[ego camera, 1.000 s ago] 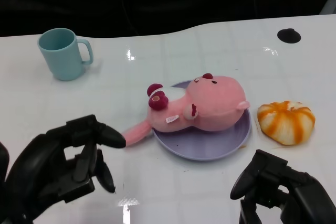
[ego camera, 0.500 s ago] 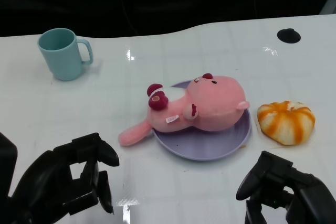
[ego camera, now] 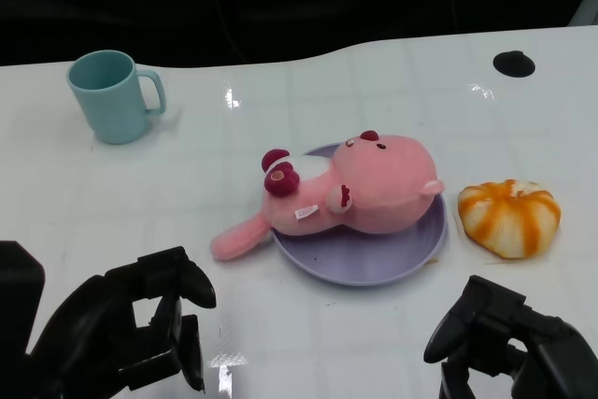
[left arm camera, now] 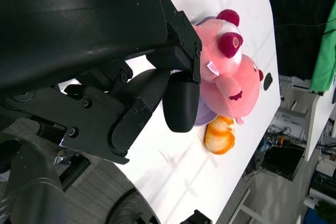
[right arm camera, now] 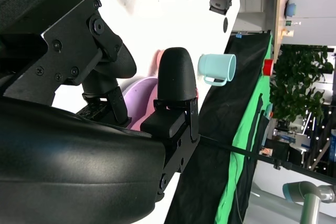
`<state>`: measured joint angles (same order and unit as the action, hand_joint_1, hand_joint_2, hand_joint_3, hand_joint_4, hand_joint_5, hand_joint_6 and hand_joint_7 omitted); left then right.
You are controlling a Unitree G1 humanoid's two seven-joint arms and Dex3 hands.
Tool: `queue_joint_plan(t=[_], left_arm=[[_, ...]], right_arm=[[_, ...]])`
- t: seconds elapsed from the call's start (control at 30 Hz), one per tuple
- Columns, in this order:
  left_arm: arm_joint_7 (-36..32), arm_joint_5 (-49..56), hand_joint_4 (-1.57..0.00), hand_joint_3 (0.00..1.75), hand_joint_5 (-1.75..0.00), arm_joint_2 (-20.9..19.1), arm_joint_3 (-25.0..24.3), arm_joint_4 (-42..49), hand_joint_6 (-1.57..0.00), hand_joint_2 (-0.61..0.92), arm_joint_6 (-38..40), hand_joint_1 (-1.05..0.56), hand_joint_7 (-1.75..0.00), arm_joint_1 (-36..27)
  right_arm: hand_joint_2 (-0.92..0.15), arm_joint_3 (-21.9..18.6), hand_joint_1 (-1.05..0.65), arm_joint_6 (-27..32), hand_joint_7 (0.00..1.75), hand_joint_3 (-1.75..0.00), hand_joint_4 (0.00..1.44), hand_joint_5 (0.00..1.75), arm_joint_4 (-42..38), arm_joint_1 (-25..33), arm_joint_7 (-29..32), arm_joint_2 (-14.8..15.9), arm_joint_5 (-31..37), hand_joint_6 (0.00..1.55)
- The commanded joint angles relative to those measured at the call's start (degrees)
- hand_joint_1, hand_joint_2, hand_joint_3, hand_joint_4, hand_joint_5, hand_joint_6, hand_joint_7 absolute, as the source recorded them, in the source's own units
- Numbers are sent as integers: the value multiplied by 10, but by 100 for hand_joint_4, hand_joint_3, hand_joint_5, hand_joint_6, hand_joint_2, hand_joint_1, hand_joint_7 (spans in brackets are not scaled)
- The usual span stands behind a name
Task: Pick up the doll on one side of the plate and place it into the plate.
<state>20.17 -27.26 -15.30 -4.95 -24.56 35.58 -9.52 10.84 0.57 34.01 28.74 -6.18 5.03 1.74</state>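
The pink doll (ego camera: pixel 360 196) lies on its side across the purple plate (ego camera: pixel 374 263), its tail trailing over the rim toward the left hand, so the placing looks done. Near the plate's front edge, the left hand (ego camera: pixel 131 329) hangs empty, fingers nearly closed. The right hand (ego camera: pixel 509 343) is empty too, touching nothing.

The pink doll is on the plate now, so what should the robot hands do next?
Probably just rest the left hand near the table edge. The pink doll lies on the purple plate, its tail over the rim, and both hands, left and right hand, hold nothing.
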Motion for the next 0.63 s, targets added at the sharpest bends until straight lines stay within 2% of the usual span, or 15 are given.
queue_joint_plan(t=[0.03, 0.63], left_arm=[[13, -3, -92, 144, -175, -8, -1, 6, -73, 46, -6, -2, -175, -1], [13, 6, -92, 145, -175, -14, -2, 6, -73, 44, -11, -6, -175, 2]], right_arm=[[-42, -6, 14, -14, 153, -138, 72, 175, -6, 0, -2, 4, -4, 64], [-43, -3, 13, -8, 153, -137, 71, 175, -2, -2, 0, 4, 2, 62]])
